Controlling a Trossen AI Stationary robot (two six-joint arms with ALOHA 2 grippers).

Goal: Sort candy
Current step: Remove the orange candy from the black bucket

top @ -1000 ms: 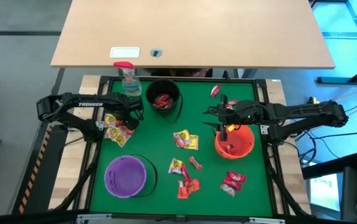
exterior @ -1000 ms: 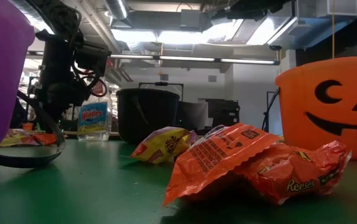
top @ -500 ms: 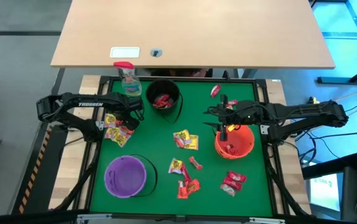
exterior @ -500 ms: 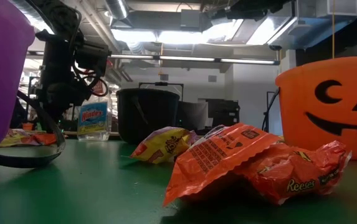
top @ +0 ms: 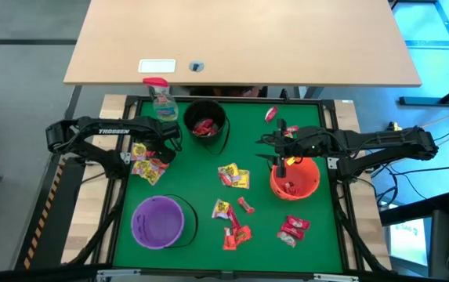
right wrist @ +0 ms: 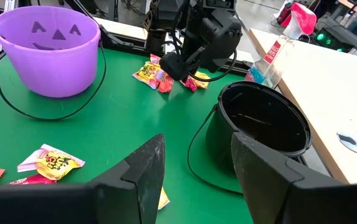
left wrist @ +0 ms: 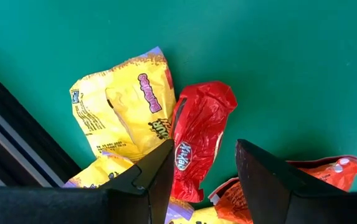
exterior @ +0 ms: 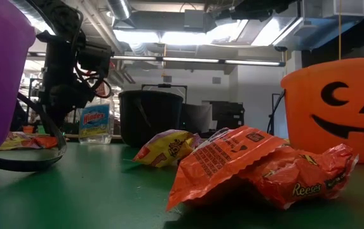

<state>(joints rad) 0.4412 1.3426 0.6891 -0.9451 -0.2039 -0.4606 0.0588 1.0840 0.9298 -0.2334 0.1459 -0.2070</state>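
The green felt tabletop [top: 185, 176] has the round purple plastic bucket [top: 158, 222] at about 7 o'clock and the orange pumpkin bucket [top: 294, 178] at 3. Left claw [left wrist: 203, 180] sits spread apart over a shiny red wrapped candy [left wrist: 197, 140] at 9 o'clock; right claw [right wrist: 194, 168] is apart and empty above the orange bucket.

Purple bucket [top: 158, 222], black bucket [top: 206, 124], orange pumpkin bucket [top: 295, 178], spray bottle [top: 161, 99] on green table [top: 200, 180]

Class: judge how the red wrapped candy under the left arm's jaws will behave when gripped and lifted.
The red candy looks crinkled, so its wrapper probably buckles when squeezed. Its glossy foil may slip. It overlaps a yellow packet, which might shift too.
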